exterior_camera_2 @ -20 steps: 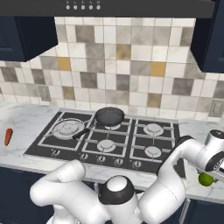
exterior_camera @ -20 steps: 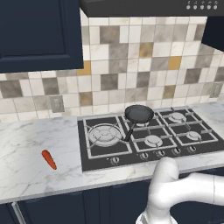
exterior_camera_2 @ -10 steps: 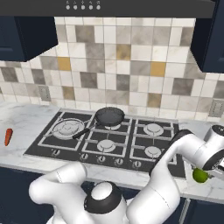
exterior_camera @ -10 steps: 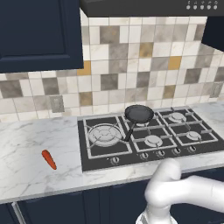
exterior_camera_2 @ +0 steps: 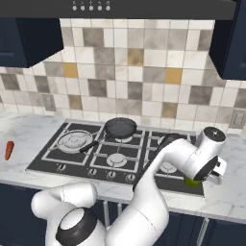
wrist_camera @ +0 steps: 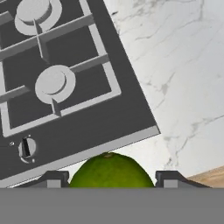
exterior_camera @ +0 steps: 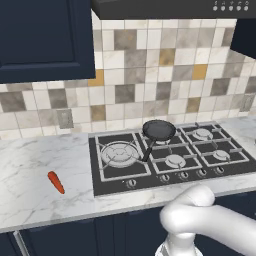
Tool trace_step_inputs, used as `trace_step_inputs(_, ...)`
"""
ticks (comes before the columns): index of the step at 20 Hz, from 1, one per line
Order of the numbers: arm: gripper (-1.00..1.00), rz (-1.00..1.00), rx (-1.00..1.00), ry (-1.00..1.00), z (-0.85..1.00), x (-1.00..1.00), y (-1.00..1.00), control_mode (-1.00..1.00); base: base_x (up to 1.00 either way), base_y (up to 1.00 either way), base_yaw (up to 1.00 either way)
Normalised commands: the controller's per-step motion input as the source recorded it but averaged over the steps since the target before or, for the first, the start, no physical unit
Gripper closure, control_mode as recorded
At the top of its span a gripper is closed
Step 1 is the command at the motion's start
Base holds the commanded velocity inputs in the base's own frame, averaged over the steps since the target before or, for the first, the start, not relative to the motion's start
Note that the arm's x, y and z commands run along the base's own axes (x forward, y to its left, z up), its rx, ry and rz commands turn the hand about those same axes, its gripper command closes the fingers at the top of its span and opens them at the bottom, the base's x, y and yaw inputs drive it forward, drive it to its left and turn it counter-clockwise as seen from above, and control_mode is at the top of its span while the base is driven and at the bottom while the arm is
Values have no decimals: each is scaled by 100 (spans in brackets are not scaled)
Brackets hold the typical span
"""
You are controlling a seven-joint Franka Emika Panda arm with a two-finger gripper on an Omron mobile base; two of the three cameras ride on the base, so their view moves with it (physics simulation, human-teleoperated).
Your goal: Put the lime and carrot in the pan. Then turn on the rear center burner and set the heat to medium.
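The lime [wrist_camera: 111,170], round and yellow-green, sits between my two fingertips, and my gripper [wrist_camera: 111,180] is shut on it. From the right base view the lime [exterior_camera_2: 192,182] hangs under my hand at the front right corner of the cooktop [exterior_camera_2: 57,158]. The black pan [exterior_camera: 159,130] [exterior_camera_2: 120,128] stands on the rear centre grates, covering the rear center burner, with its handle pointing to the front left. On the marble counter left of the cooktop lies the orange carrot [exterior_camera: 56,182] [exterior_camera_2: 8,150], far from my hand.
A row of knobs [exterior_camera: 164,178] runs along the cooktop's front edge, one knob [wrist_camera: 26,148] close below my hand. The large silver burner [exterior_camera: 119,152] is at the left. Marble counter [wrist_camera: 183,65] lies right of the cooktop, with a wooden edge [wrist_camera: 213,176] nearby.
My gripper has carried the lime up and to the left, from the counter at the right to the cooktop's front right corner. Pan and carrot have not moved.
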Motion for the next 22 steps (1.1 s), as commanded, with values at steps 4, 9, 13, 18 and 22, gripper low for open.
trace_step_inputs(4,100,4,0,-1,43,0,100,-100,0,0,0)
trace_step_inputs(9,100,2,0,0,25,0,100,-100,0,0,0)
trace_step_inputs(13,100,2,0,-1,18,6,100,-100,0,0,0)
trace_step_inputs(18,100,0,0,-3,20,28,96,-100,0,0,0)
trace_step_inputs(22,100,0,0,-1,20,53,82,-100,0,0,0)
